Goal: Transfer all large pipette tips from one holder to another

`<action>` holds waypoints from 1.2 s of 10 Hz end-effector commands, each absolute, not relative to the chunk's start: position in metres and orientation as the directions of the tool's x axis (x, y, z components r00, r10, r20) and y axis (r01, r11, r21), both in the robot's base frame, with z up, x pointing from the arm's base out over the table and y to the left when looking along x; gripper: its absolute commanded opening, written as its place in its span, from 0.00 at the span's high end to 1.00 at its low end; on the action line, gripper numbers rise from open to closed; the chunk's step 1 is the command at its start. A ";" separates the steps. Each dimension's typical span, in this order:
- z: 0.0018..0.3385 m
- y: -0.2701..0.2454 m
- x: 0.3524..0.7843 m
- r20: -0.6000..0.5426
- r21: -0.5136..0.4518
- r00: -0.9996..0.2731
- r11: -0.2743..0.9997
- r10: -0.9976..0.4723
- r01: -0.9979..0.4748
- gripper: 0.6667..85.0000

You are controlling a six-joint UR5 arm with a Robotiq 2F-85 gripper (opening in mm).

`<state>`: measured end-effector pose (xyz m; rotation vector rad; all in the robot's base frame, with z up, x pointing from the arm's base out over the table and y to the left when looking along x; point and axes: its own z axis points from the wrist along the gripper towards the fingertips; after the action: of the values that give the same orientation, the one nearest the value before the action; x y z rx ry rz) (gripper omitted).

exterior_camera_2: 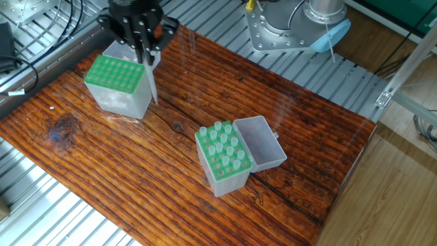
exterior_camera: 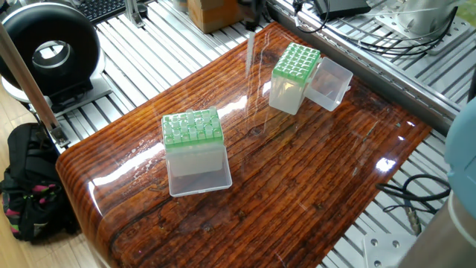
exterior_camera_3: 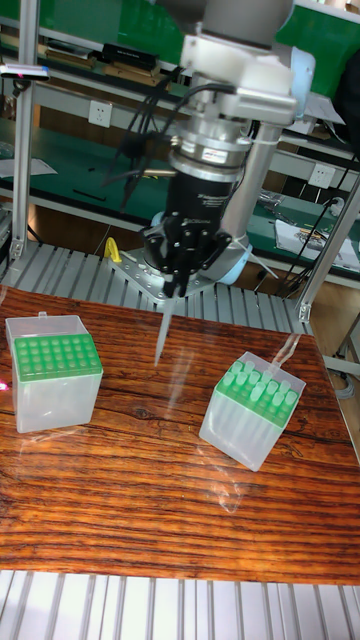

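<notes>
While the arm hangs over the wooden counter point(exterior_camera_3: 150, 500), the pincer point(exterior_camera_3: 176, 287) is closed on the upper end of one large pipette tip point(exterior_camera_3: 163, 330), which points down and slightly tilted, its lower end clear of the counter surface. In the other fixed view, the pincer point(exterior_camera_2: 145, 49) sits just beside the empty green-topped holder point(exterior_camera_2: 116, 83), and the held tip point(exterior_camera_2: 151, 85) overlaps the right edge of that holder; whether tip and holder touch cannot be determined. In the tall fixed view, the held tip lies between the two holders, nearer the empty holder point(exterior_camera_3: 55, 370) at the left. The second holder point(exterior_camera_3: 250, 410) stands well apart at the right, rotated relative to the counter edge, with the remaining large pipette tips point(exterior_camera_3: 262, 385) protruding upright from its green top and its clear hinged lid point(exterior_camera_2: 263, 142) folded open to one side. In one fixed view, only the held tip point(exterior_camera: 250, 52) shows near the top edge; the pincer itself is barely visible there. The empty holder point(exterior_camera: 296, 74) stands close to it, with its own clear lid point(exterior_camera: 331, 83) open behind.
</notes>
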<state>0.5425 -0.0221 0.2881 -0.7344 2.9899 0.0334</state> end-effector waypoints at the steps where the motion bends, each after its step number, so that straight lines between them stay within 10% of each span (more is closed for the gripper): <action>1: 0.283 -0.026 0.538 -0.079 0.048 -0.892 0.892 -0.444 -0.449 0.83; 6: 0.275 -0.018 0.523 -0.081 -0.028 -0.969 0.972 -0.235 -0.233 0.87; 12: 0.308 -0.122 0.538 -0.040 -0.022 -0.928 0.929 -0.370 -0.369 0.86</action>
<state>0.5326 -0.0826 0.2922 -0.5176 3.0476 -0.0432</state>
